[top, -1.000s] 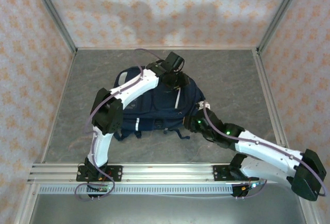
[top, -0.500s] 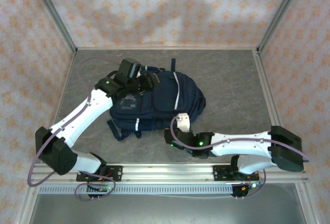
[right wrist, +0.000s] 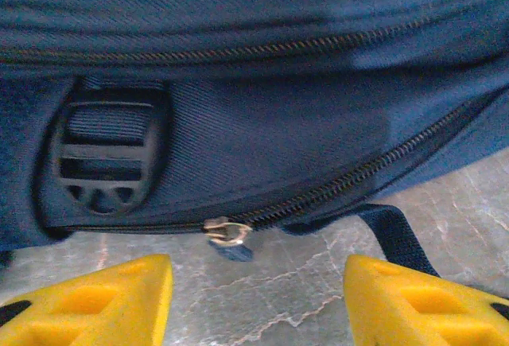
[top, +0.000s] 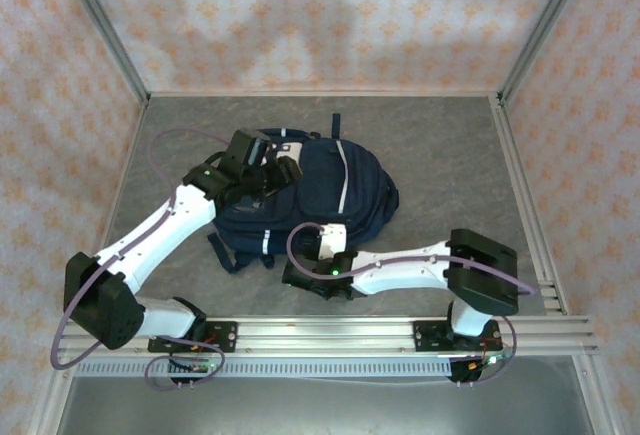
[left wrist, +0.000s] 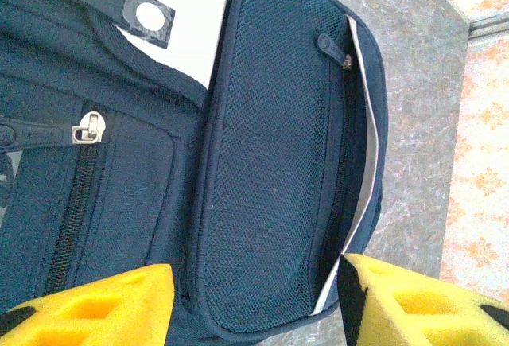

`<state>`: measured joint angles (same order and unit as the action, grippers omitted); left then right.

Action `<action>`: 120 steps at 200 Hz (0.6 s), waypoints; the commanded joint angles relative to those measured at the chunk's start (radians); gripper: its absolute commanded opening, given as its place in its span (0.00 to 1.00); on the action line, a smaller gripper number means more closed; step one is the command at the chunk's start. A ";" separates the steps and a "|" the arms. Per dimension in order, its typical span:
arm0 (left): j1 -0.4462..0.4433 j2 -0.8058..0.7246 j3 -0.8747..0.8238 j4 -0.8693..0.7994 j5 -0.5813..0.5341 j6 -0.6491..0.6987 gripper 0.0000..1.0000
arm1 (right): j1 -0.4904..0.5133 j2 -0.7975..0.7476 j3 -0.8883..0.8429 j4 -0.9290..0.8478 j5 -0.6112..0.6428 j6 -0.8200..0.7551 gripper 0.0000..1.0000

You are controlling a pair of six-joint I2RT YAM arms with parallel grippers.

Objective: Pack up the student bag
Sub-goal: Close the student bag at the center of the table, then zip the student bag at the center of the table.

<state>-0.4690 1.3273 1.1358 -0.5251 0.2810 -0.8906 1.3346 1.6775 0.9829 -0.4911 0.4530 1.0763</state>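
Observation:
The student bag (top: pixel 325 190) lies flat mid-table, navy with white stripes. My left gripper (top: pixel 278 169) hovers over its left part, open. In the left wrist view its yellow fingertips (left wrist: pixel 95 306) straddle the bag's mesh side pocket (left wrist: pixel 278 163) without pinching it, and a silver zipper pull (left wrist: pixel 86 130) shows at the left. My right gripper (top: pixel 300 277) sits low at the bag's near edge, open. Between and just beyond its fingertips (right wrist: pixel 421 302) a small zipper pull (right wrist: pixel 227 233) hangs from the bag's lower zipper over bare table. A black buckle (right wrist: pixel 107 155) is sewn above it.
A dark strap (right wrist: pixel 398 239) trails from the bag onto the grey marbled table (top: pixel 440 155). More straps lie at the bag's near left corner (top: pixel 228 252). Papered walls enclose the table on three sides, and a metal rail (top: pixel 320 333) runs along the front.
The left arm swung from the bag's far top to its left side. The right arm slid left along the bag's near edge. Both grippers opened wider.

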 commanded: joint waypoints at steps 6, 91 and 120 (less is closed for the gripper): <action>0.012 -0.044 -0.011 0.029 0.005 -0.012 0.56 | -0.003 0.038 0.043 -0.045 0.035 0.047 0.58; 0.030 -0.038 -0.018 0.033 0.006 -0.011 0.54 | -0.032 -0.039 0.003 -0.125 0.113 0.096 0.44; 0.036 -0.032 -0.019 0.036 0.009 -0.014 0.54 | -0.032 -0.122 -0.061 -0.126 0.122 0.116 0.36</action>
<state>-0.4431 1.3022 1.1351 -0.5064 0.2890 -0.8932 1.3098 1.6344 0.9718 -0.5564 0.4942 1.1587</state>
